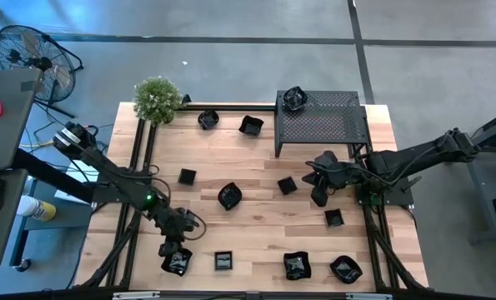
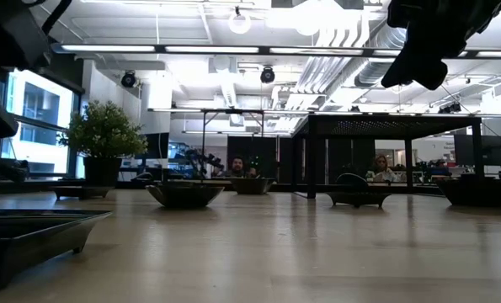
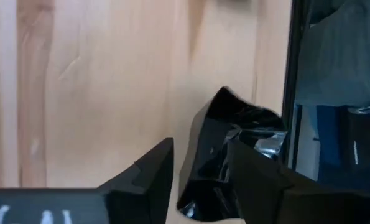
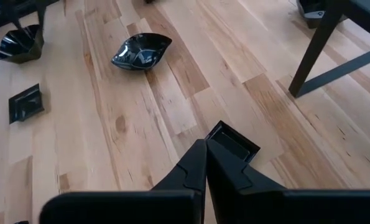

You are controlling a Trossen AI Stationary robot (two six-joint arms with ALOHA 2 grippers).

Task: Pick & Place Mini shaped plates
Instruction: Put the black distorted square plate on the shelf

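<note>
Wavy black plate (image 3: 231,155) sat between left end effector (image 3: 200,171) fingers, at desk (image 1: 256,221) front-left corner beside frame rail; fingers were spread, one tip inside bowl. Your risk: lifting off crooked could snag rim, flip plate off edge. Small square plate (image 4: 234,142) lay just past right end effector (image 4: 204,155), tips pressed together, holding nothing. Your descent there could shove it away. Remaining plates scattered across desk.

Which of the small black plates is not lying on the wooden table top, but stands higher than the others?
The wavy-edged plate on the far left corner of the black perforated stand. All other plates lie directly on the wood.
</note>
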